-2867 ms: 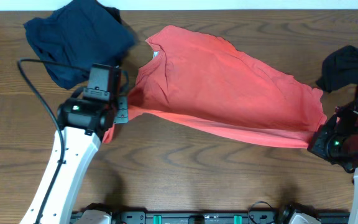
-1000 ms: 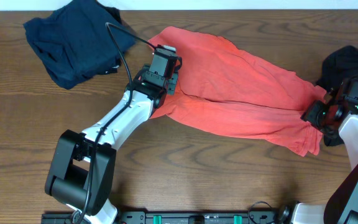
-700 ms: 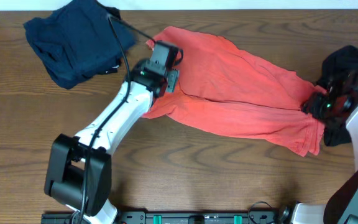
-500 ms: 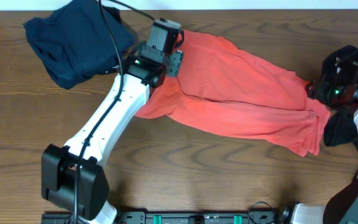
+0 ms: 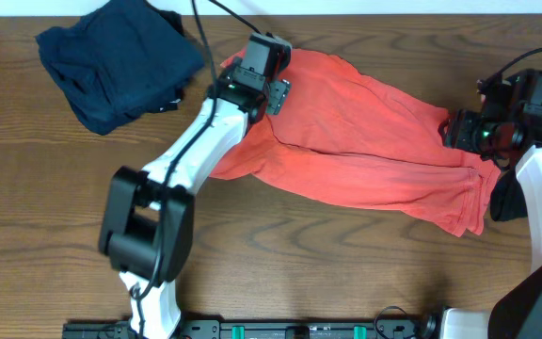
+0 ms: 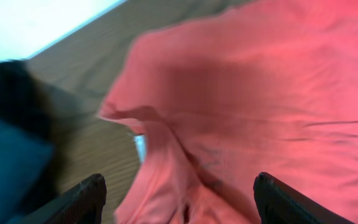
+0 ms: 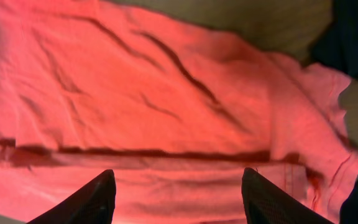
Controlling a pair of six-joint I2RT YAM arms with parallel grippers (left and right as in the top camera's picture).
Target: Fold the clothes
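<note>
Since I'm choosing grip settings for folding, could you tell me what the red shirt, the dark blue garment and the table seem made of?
The red shirt looks like soft, matte knit cotton or similar: it creases and drapes limply. The dark blue garment seems a comparable matte fabric, crumpled in a heap. The table shows brown wood grain, possibly laminate.

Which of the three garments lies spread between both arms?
The red shirt, spread across the middle; the navy garment and black garment sit bunched at the sides.
</note>
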